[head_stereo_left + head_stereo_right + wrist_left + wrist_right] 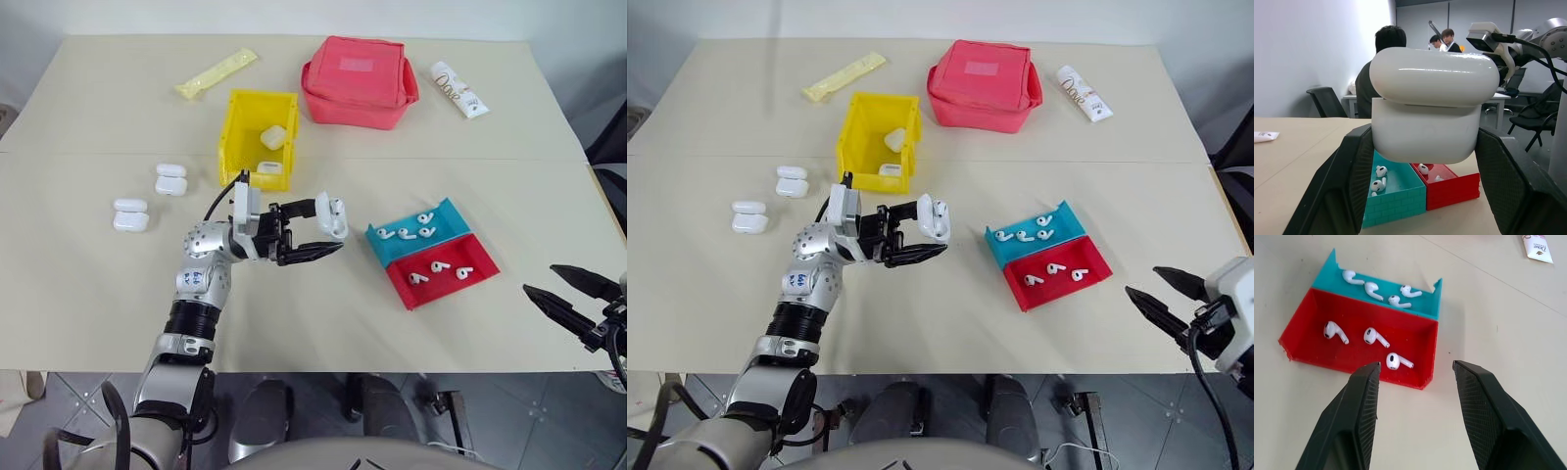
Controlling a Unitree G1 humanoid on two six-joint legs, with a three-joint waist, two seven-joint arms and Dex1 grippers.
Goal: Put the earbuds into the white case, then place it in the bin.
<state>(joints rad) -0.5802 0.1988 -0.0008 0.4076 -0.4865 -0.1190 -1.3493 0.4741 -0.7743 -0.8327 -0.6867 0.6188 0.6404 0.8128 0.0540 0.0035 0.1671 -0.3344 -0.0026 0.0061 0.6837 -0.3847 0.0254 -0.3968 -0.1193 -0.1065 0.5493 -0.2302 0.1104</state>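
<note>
Above table centre: left hand [315, 233] pinching white case [333, 217] | right hand [573, 294] spread, empty

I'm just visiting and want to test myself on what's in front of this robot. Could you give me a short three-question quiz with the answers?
1. True or false: the left gripper holds a white case above the table.
2. How many earbuds lie in the red tray, and how many in the teal tray?
3. What is in the yellow bin? A) nothing B) two white cases C) a red pouch

Key
1. True; its fingers are clamped on the case.
2. Three in the red, four in the teal.
3. B. The right gripper is open and holds nothing.
</note>
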